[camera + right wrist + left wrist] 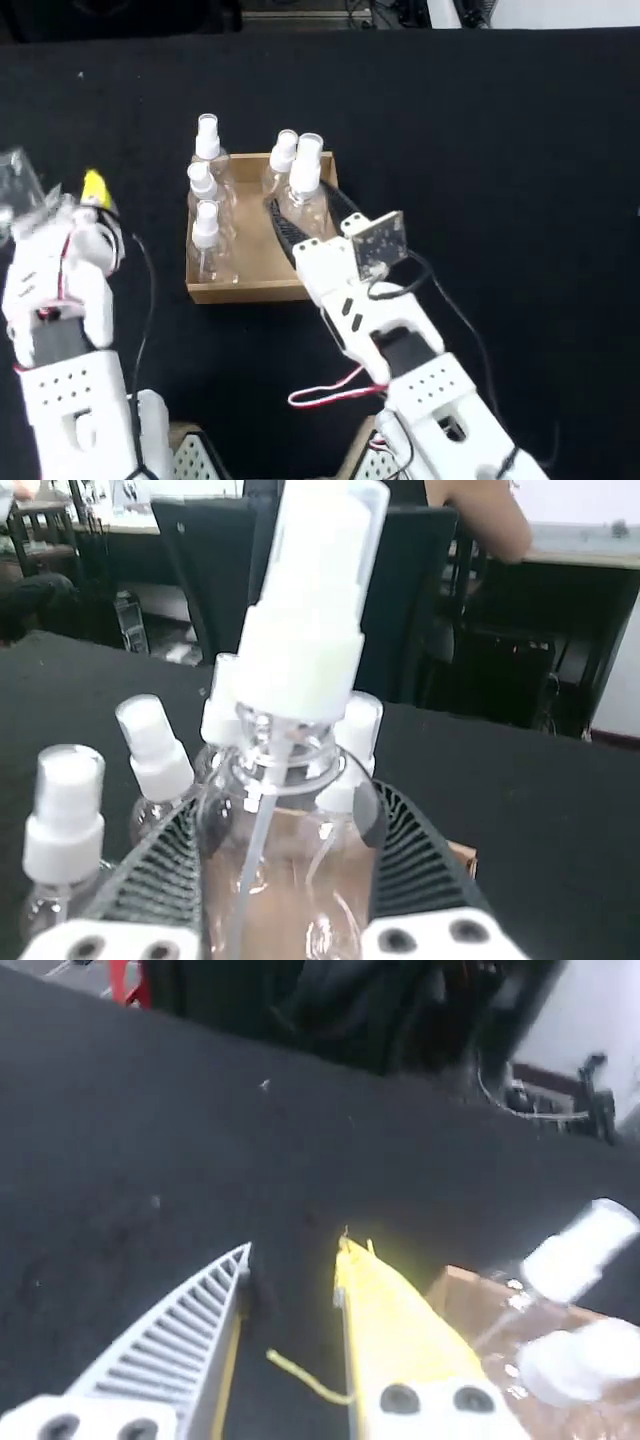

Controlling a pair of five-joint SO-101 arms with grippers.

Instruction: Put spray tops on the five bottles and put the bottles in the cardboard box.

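Note:
The cardboard box (262, 270) sits mid-table. Three capped clear bottles (206, 232) stand in a row along its left side, and a fourth (284, 154) stands at its back right. My right gripper (300, 205) is shut on a fifth bottle (306, 190) with a white spray top (312, 630), upright over the box's right half next to the fourth; whether it rests on the box floor is hidden. Its black fingers (160, 870) clamp the bottle body (290, 880). My left gripper (295, 1250) stands open and empty over bare cloth left of the box (470, 1300).
Black cloth covers the table (500, 150), with free room right of and behind the box. A red and white cable (325, 390) loops out from the right arm behind its gripper. Chairs and clutter stand beyond the far edge.

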